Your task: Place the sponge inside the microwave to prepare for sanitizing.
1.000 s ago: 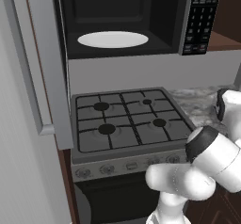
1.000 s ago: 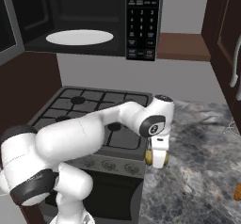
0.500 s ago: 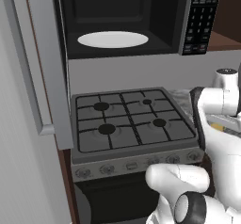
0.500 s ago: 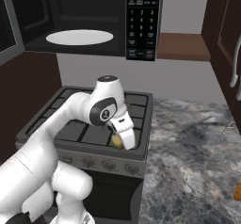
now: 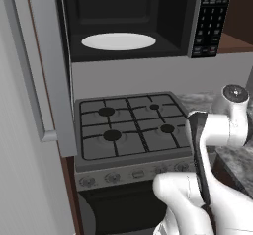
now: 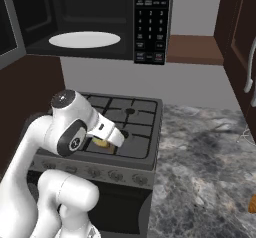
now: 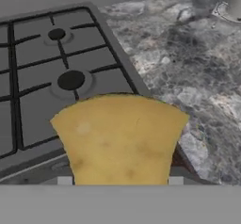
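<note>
Kitchen: grey gas stove beside a marbled counter, microwave above with its door swung open and white turntable plate bare. Gripper clamped on the sponge, held over the stove's front edge. Sponge is a soft yellowish-tan block, faintly mottled.
</note>
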